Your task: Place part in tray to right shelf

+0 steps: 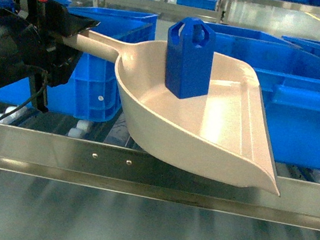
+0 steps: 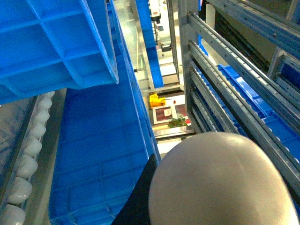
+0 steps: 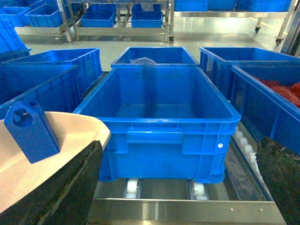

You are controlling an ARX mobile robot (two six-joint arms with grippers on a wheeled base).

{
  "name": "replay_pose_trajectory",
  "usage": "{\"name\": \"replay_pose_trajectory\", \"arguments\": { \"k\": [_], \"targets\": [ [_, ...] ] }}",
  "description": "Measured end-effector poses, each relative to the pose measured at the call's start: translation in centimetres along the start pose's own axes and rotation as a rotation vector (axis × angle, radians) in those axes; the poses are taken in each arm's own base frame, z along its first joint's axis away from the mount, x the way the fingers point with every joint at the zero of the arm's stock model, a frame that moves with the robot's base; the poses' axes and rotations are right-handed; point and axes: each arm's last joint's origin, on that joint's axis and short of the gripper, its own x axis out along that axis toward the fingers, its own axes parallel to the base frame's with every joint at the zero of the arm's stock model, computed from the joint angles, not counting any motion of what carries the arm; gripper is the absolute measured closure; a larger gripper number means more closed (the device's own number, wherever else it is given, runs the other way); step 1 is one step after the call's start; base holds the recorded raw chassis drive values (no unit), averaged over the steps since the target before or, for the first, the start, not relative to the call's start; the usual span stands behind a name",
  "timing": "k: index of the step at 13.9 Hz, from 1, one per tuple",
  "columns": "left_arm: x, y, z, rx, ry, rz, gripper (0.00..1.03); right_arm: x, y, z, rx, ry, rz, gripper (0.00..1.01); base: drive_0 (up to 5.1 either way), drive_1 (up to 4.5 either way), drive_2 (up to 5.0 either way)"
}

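left gripper (image 1: 70,36) jaws clenched on the handle of the tray (image 1: 218,135), at the left of the head view; its wrist view is filled only in the lower right corner by a rounded beige surface, probably the handle end. right gripper (image 3: 178,187) jaws stand parted with nothing between them, dark pads at either side of the right wrist view.

tray held off the shelf, scoop tilted, its wide lip hanging over the front rail of the right shelf (image 1: 140,168). part (image 1: 189,58) stands upright in the deep back of the scoop, loops up, untouched by either gripper.

handling, judged: part looks like rigid moulded plastic, light, smooth-faced, so likely to slide or topple on the slick tray if tilted further. best hold would be across the flat sides below the taper. tray itself stiff but long-levered; held only at the handle, it may twist.

around: blue crate (image 1: 103,74) behind the handle at the shelf's left; large blue crate (image 3: 161,122) mid-shelf, empty, straight ahead of the right gripper; further crates to the right, one with red contents (image 3: 286,89). white rollers (image 3: 132,187) show under the crates. the crates crowd the rail, so free space for setting down is narrow.
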Motion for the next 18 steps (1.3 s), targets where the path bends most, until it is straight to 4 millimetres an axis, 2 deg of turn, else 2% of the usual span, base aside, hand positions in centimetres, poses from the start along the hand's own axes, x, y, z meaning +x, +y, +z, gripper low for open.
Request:
{"name": "replay_pose_trajectory", "arguments": {
  "k": [18],
  "targets": [
    [0.0, 0.0, 0.0, 0.0, -0.001, 0.0, 0.89, 0.0, 0.0, 0.0, 0.0, 0.0, 0.0, 0.03, 0.0, 0.0, 0.0]
  ]
}}
